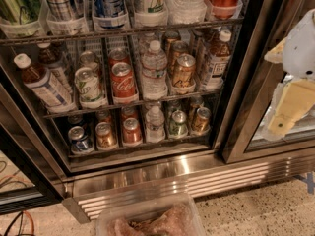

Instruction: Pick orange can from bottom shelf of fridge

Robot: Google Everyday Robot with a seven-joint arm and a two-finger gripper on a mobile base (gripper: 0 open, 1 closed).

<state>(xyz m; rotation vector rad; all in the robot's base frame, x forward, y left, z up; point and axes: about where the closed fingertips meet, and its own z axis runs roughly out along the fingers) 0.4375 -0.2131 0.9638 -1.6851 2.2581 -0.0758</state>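
Probably light and slick, the orange can [106, 134] at seven o'clock suits a mid-body pinch; the gripper [288, 109] hangs at three o'clock, state unclear.

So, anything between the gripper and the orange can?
Nothing visible fronts the orange can, first in its lane on the bottom shelf. The gripper sits off right, before the glass door; the fridge's centre post lies between sideways.

Gripper [291, 102] sits at the right edge of the view, about mid-height, partly cut off by the frame border. Its upper section is white and rounded. The pale yellow lower section tapers down and leftward.
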